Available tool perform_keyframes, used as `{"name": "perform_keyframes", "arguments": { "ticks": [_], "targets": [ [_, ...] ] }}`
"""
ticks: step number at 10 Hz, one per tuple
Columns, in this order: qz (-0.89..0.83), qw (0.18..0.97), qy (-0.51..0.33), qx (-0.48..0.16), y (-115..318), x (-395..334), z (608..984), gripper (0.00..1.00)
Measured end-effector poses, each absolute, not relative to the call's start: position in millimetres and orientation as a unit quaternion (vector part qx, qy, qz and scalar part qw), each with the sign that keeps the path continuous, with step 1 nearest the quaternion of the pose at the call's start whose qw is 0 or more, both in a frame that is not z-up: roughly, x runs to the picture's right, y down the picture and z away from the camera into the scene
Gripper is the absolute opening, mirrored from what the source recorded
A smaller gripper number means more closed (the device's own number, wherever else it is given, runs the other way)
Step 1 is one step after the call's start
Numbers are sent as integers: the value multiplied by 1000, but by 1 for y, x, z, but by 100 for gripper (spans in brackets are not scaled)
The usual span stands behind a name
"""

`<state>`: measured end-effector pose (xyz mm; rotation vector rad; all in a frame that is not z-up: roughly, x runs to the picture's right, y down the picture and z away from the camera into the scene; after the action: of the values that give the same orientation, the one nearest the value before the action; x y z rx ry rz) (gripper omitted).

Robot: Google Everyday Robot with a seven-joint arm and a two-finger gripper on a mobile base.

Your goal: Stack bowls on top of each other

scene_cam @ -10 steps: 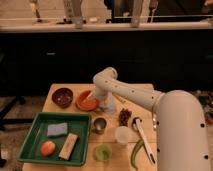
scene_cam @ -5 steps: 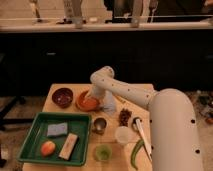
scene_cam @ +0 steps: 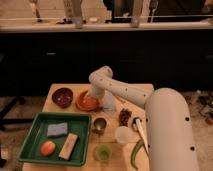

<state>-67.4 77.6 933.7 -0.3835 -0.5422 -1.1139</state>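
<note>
Camera view: tool [scene_cam: 93, 99] spread at orange bowl [scene_cam: 83, 104]; maroon bowl [scene_cam: 62, 96] beside; tray [scene_cam: 29, 146] holds sponge [scene_cam: 57, 129].

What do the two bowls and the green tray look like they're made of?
Orange bowl: likely plastic; smooth, uniform bright colour with a faint sheen. Maroon bowl: plastic or glazed ceramic; its dark, even surface leaves that open. Green tray: apparently moulded plastic, matte, with a raised rim. The gripper, open, is low at the orange bowl's rim.

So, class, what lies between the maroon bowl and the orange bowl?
Only bare table separates the maroon bowl and orange bowl, in the camera view. The gripper is at the orange bowl's right side.
</note>
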Motion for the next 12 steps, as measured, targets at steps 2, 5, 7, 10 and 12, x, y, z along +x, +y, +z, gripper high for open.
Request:
{"name": "perform_keyframes", "arguments": {
  "ticks": [2,5,7,10,12],
  "targets": [
    [-518,798,-251,-182,79,-67,936,78],
    [-516,799,-249,-185,80,-65,938,51],
    [-516,799,-248,-186,81,-65,938,31],
    [-516,798,-247,-190,82,-62,938,4],
    [-513,799,-247,-192,82,-58,937,0]
  ]
}}
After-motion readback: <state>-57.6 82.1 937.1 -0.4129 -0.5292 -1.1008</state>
